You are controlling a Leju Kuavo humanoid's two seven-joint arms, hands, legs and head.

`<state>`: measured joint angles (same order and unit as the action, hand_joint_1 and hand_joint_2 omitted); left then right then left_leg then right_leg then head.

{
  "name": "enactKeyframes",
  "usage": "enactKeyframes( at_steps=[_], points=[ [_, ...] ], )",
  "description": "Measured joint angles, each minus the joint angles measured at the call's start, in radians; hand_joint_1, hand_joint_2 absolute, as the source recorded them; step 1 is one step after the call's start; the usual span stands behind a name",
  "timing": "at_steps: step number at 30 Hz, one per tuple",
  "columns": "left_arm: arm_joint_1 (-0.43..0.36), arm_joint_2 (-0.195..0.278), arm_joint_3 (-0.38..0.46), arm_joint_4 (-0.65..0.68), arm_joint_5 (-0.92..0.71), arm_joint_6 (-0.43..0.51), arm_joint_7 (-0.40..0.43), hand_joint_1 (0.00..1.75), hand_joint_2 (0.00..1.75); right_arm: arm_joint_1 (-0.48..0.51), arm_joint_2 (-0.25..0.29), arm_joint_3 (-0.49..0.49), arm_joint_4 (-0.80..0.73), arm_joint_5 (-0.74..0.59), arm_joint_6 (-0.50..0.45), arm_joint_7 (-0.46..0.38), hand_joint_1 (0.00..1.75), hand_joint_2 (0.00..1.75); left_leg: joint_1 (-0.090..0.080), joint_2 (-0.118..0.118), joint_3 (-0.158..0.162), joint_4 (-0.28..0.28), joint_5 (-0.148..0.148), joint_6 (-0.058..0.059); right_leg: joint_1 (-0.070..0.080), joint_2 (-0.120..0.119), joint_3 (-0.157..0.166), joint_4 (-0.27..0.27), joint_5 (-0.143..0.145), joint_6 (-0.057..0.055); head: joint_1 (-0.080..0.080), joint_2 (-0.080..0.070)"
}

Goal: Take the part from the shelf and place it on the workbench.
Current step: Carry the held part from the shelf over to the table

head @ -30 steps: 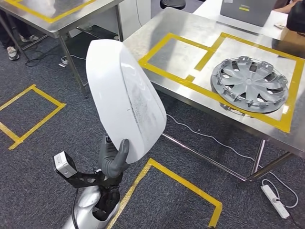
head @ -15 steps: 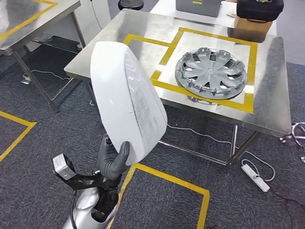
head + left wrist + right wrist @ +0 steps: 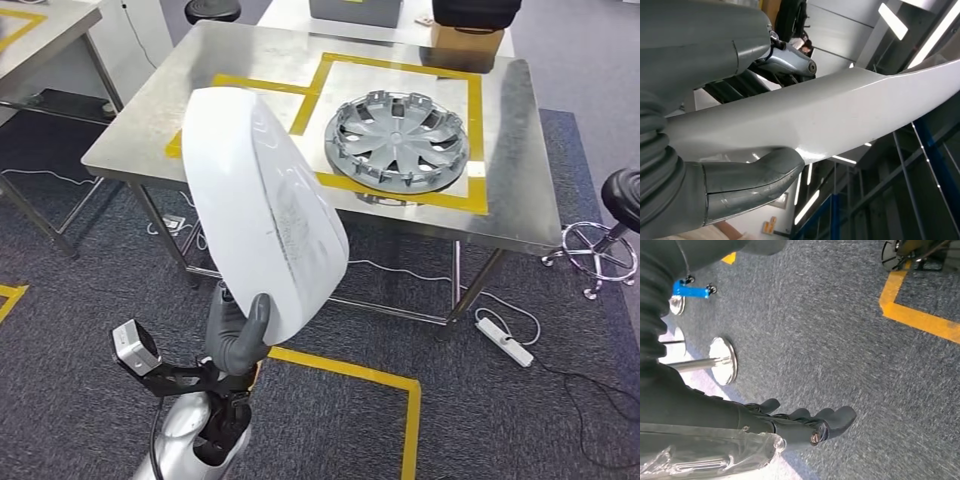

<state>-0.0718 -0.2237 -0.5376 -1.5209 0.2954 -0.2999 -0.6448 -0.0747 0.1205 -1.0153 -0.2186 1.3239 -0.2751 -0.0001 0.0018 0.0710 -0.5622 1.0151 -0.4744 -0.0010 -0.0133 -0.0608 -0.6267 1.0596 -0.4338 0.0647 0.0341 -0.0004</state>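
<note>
Workshop floor, grey carpet (image 3: 528, 420) with yellow tape lines; steel surface (image 3: 521, 150) ahead, brushed metal, yellow tape boxes on it. Grey hubcap (image 3: 398, 139) already lies in the right box, left box looks free

My left hand (image 3: 235, 335) is clamped on the lower edge of the white part (image 3: 260, 215), held up off the floor, well short of the surface. Fingers (image 3: 753, 182) wrap the rim, thumb on one face, the rest behind

Part is a big curved shell, smooth glossy plastic I'd guess, thin at the edge, with a dull scuffed patch on the face. Likely light but stiff, long lever above the grip, so it'll want to tip. Slick paint: edge pinch could slide; grip lower rim where it thickens, keep it tilted, set down flat and gently

Right hand (image 3: 806, 422) hangs over the carpet, fingers loosely curled but apart, holding nothing
</note>
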Motion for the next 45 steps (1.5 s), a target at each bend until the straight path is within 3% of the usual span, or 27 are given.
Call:
enactKeyframes(
  at_steps=[2,4,6,8,9,10,11,13,15,17,18,19,21,23,25,26,27,29,31,34,40,41,44,45],
  points=[
    [0.0,0.0,0.001,0.0,0.001,0.0,0.001,1.64,1.75,-0.004,0.001,0.0,0.0,0.002,0.0,-0.001,0.0,1.75,-0.004,0.015,0.004,-0.002,-0.002,-0.01,0.005,-0.009,0.007,-0.018,0.004,-0.009,-0.003,0.0],
    [0.0,0.0,0.0,0.0,0.001,0.0,0.001,1.64,1.75,-0.005,0.001,0.0,0.0,0.003,0.0,-0.001,0.0,1.75,-0.001,0.028,0.009,-0.004,-0.006,-0.022,0.004,0.015,0.004,-0.024,0.008,-0.019,-0.004,0.0],
    [-0.001,0.001,0.0,0.0,0.001,0.0,0.001,1.64,1.75,-0.004,0.0,0.0,0.0,0.004,-0.001,-0.001,0.0,1.75,0.002,0.0,-0.006,0.035,-0.036,-0.033,-0.001,0.039,0.006,-0.03,0.013,-0.031,-0.007,0.0],
    [0.001,0.004,0.001,0.0,0.001,0.0,0.001,1.64,1.75,-0.006,0.0,0.0,0.0,0.004,-0.002,-0.001,0.0,1.75,0.004,-0.046,-0.065,0.155,-0.097,-0.038,-0.004,0.063,0.007,-0.033,0.015,-0.039,-0.012,0.0],
    [0.002,0.005,0.001,0.0,0.001,0.0,0.001,1.64,1.75,-0.008,0.0,0.0,0.0,0.004,-0.002,-0.001,0.0,1.75,0.005,-0.057,-0.1,0.22,-0.122,-0.04,-0.004,0.076,0.006,-0.033,0.015,-0.041,-0.013,0.0],
    [0.003,0.007,0.001,0.001,0.002,0.001,0.001,1.64,1.75,-0.008,0.0,0.0,0.0,0.004,-0.002,-0.001,0.0,1.75,0.005,-0.063,-0.127,0.264,-0.131,-0.04,-0.004,0.09,0.005,-0.033,0.015,-0.041,-0.014,0.0],
    [0.004,0.008,0.001,0.001,0.002,0.001,0.001,1.64,1.75,-0.006,0.0,0.0,0.0,0.004,-0.002,-0.001,0.0,1.75,0.005,-0.065,-0.137,0.274,-0.119,-0.04,-0.005,0.104,0.006,-0.033,0.016,-0.041,-0.014,0.0],
    [0.003,0.008,0.001,0.002,0.002,0.001,0.001,1.64,1.75,-0.004,0.0,-0.001,0.0,0.004,-0.002,-0.001,0.0,1.75,0.008,-0.077,-0.104,0.19,-0.051,-0.039,-0.008,0.132,0.006,-0.033,0.017,-0.037,-0.014,0.0],
    [0.003,0.008,0.001,0.002,0.002,0.001,0.001,1.64,1.75,-0.005,0.0,-0.001,0.0,0.004,-0.002,-0.001,0.0,1.75,0.018,-0.127,-0.048,0.064,0.005,-0.037,-0.008,0.159,0.002,-0.028,0.018,-0.026,-0.015,0.0],
    [0.003,0.007,0.001,0.002,0.002,0.001,0.002,1.64,1.75,-0.005,0.0,0.0,0.0,0.004,-0.002,-0.001,0.0,1.75,0.021,-0.158,-0.024,0.007,0.014,-0.03,-0.009,0.18,-0.007,-0.028,0.021,-0.011,-0.017,0.0],
    [0.003,0.007,0.001,0.002,0.002,0.001,0.002,1.64,1.75,-0.003,0.0,0.0,0.0,0.004,-0.002,-0.001,0.0,1.75,0.021,-0.151,-0.023,0.003,0.013,-0.022,-0.011,0.189,-0.012,-0.032,0.024,-0.004,-0.017,0.0],
    [0.003,0.006,0.001,0.002,0.002,0.001,0.002,1.64,1.75,0.001,0.0,0.0,0.0,0.004,-0.002,-0.001,0.0,1.75,0.02,-0.141,-0.022,0.002,0.016,-0.014,-0.013,0.188,-0.015,-0.034,0.027,0.003,-0.018,0.0],
    [0.002,0.003,0.001,0.002,0.002,0.0,0.002,1.64,1.75,0.005,-0.001,-0.001,0.0,0.004,-0.002,-0.001,0.0,1.75,0.02,-0.117,-0.019,-0.002,0.019,0.001,-0.011,0.144,-0.034,-0.003,0.008,0.01,-0.011,0.0],
    [0.003,0.002,0.001,0.002,0.002,0.0,0.002,1.64,1.75,0.001,0.0,-0.001,0.0,0.004,-0.001,-0.001,0.0,1.75,0.017,-0.092,-0.018,-0.004,0.018,0.01,-0.007,0.087,-0.086,0.108,-0.05,0.012,-0.003,0.0],
    [0.004,0.002,0.001,0.003,0.002,0.0,0.002,1.64,1.75,-0.001,0.0,-0.001,0.0,0.005,0.0,-0.001,0.0,1.75,0.012,-0.064,-0.017,-0.003,0.015,0.013,-0.007,0.071,-0.143,0.229,-0.098,0.014,-0.002,0.0],
    [0.005,0.002,0.001,0.003,0.002,0.0,0.002,1.64,1.75,-0.001,0.0,-0.001,0.0,0.006,0.0,-0.001,0.0,1.75,0.011,-0.051,-0.016,-0.003,0.014,0.013,-0.007,0.068,-0.149,0.248,-0.098,0.015,-0.002,0.0],
    [0.005,0.002,0.001,0.004,0.002,0.0,0.002,1.64,1.75,0.0,0.0,-0.001,0.0,0.008,0.0,-0.003,0.0,1.75,0.01,-0.04,-0.014,-0.003,0.013,0.012,-0.007,0.066,-0.134,0.226,-0.08,0.014,-0.002,0.0],
    [0.004,0.002,0.001,0.004,0.002,0.001,0.002,1.64,1.75,0.002,-0.001,0.0,0.0,0.016,-0.006,-0.01,0.0,1.75,0.009,-0.026,-0.008,-0.003,0.008,0.006,-0.007,0.053,-0.057,0.094,-0.025,0.012,-0.002,0.0],
    [0.003,0.002,0.002,0.004,0.002,0.002,0.002,1.64,1.75,0.003,-0.001,0.0,0.0,0.028,-0.022,-0.015,0.0,1.75,0.004,-0.019,-0.005,-0.002,0.003,-0.006,-0.006,0.043,0.002,-0.006,0.001,0.004,-0.004,0.0],
    [0.003,0.002,0.002,0.004,0.001,0.005,0.004,1.64,1.75,0.006,0.0,0.002,0.0,0.048,-0.058,0.0,0.0,1.75,0.002,-0.015,-0.002,-0.007,0.007,-0.02,0.0,0.046,0.011,-0.021,0.0,-0.012,-0.007,0.0],
    [0.003,0.001,0.002,0.004,0.001,0.01,0.01,1.64,1.75,0.006,0.0,0.005,0.0,0.068,-0.087,0.025,0.0,1.75,0.004,-0.015,0.0,-0.009,0.006,-0.027,0.0,0.049,0.012,-0.024,0.001,-0.02,-0.006,0.0],
    [0.003,0.001,0.002,0.003,0.004,0.014,0.016,1.64,1.75,0.005,-0.001,0.013,0.0,0.086,-0.106,0.056,0.0,1.75,0.005,-0.024,-0.012,0.017,-0.012,-0.032,-0.002,0.052,0.013,-0.026,0.002,-0.026,-0.008,0.0],
    [0.003,0.001,0.003,0.003,0.015,0.034,0.041,1.64,1.75,0.001,-0.002,0.041,0.0,0.118,-0.148,0.137,0.0,1.75,0.007,-0.06,-0.126,0.237,-0.102,-0.042,-0.005,0.068,0.017,-0.028,0.002,-0.041,-0.014,0.0],
    [0.004,0.002,0.003,0.003,0.017,0.037,0.045,1.64,1.75,0.0,-0.001,0.044,0.0,0.113,-0.146,0.137,0.0,1.75,0.007,-0.062,-0.144,0.264,-0.097,-0.041,-0.005,0.073,0.018,-0.028,0.001,-0.041,-0.014,0.0]
  ],
)
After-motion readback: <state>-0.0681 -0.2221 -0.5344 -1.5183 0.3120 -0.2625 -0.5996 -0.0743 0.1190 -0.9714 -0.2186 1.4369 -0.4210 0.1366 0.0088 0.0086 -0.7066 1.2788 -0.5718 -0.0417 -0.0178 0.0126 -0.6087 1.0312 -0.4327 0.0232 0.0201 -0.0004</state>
